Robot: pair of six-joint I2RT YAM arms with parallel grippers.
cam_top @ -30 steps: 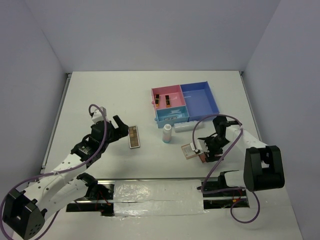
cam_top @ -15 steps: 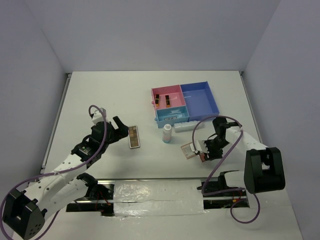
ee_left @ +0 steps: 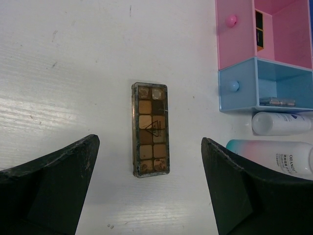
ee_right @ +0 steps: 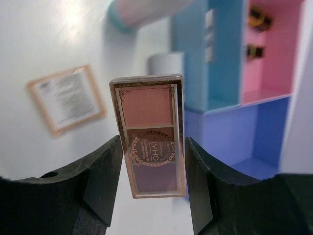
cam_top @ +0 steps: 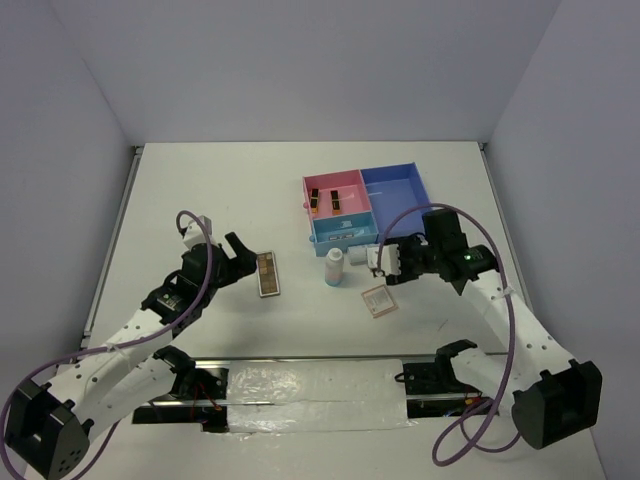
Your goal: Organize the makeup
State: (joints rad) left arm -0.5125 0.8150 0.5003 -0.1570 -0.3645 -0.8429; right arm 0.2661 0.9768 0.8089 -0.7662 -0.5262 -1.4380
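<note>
The left fingers (ee_left: 58,186) stand wide apart and hold nothing. They hover low over the table (cam_top: 200,190) with the long brown palette (ee_left: 150,129) lying flat between their tips, touched by neither. Seen from above, this palette is at 9 o'clock of the upright bottle (cam_top: 335,267).

The right fingers (ee_right: 100,178) are closed on the long edges of a three-pan compact (ee_right: 152,134) with pink, brown and purple pans. They hold it in the air, clear of the table. From above, this grip is at 3 o'clock of the upright bottle and at 6 o'clock of the pink-and-blue tray (cam_top: 425,195).

A square compact (cam_top: 379,300) lies flat on the table at 6 o'clock of the right fingers, apart from them. A lying bottle (cam_top: 360,255) rests just beside the tray's near wall, at 2 o'clock of the upright bottle. Black-gold pieces (cam_top: 336,202) sit in the tray's pink compartment, at its left side and middle.
</note>
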